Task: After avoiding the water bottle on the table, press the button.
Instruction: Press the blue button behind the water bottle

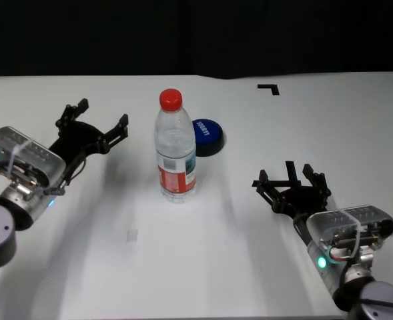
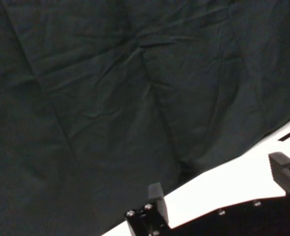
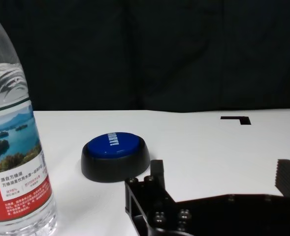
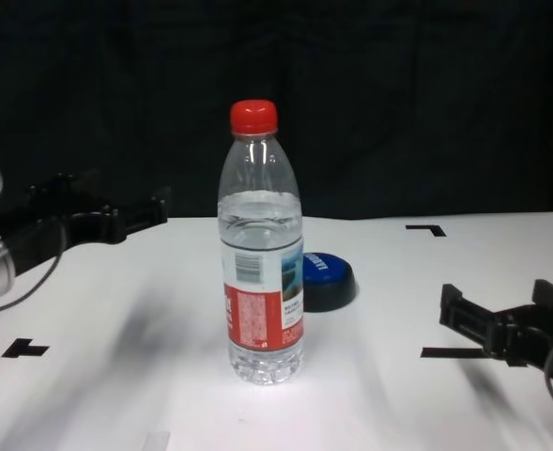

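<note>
While nothing is being gripped by either arm, the scene is being listed from the near edge outward.

Right gripper [image 1: 291,185]: being held low over the table [image 1: 183,267], nearest the robot, fingers spread wide and empty. It is being pointed toward the button, seemingly so that a path to the right of the bottle is being kept open.

Bottle [image 1: 175,148]: being left upright at mid-table, between the two arms, red cap on. It is standing just in front of the button and partly screening it in the head and chest views; a straight central reach is judged as being blocked by it.

Left gripper [image 1: 95,128]: being held well apart to the bottle's left, fingers wide, empty. It is judged as being moved.

Button [image 1: 207,136]: being left unpressed, just behind and to the right of the bottle.

Tape mark [image 1: 269,88]: farthest, near the back edge.

View notes: the button's whole dome [image 3: 114,143] is being shown only by the right wrist view, clear of the bottle [image 3: 14,147]. Only dark curtain [image 2: 110,88], table edge, a tape mark and the gripper's own fingers are being shown by the left wrist view.
</note>
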Tool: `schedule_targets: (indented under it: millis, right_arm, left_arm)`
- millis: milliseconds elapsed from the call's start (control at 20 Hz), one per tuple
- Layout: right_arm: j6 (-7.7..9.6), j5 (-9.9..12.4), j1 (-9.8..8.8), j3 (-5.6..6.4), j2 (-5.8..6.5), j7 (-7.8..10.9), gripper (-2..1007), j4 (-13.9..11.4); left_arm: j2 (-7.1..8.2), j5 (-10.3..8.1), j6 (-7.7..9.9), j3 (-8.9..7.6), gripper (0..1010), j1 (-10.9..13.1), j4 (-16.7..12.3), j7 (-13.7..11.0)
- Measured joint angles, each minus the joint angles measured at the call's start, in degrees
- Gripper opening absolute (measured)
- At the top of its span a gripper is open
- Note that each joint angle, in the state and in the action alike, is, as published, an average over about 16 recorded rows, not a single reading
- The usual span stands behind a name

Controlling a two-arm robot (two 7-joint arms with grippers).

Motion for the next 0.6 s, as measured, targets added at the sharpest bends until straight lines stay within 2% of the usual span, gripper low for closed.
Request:
schedule_targets:
  millis: [600]
  right_arm:
    - [0.00, 0.00, 0.00, 0.00, 0.00, 0.00, 1002, 0.00]
  left_arm:
    - [-1.98, 2.00, -2.11, 2.13, 1003, -5.81, 6.45, 0.63]
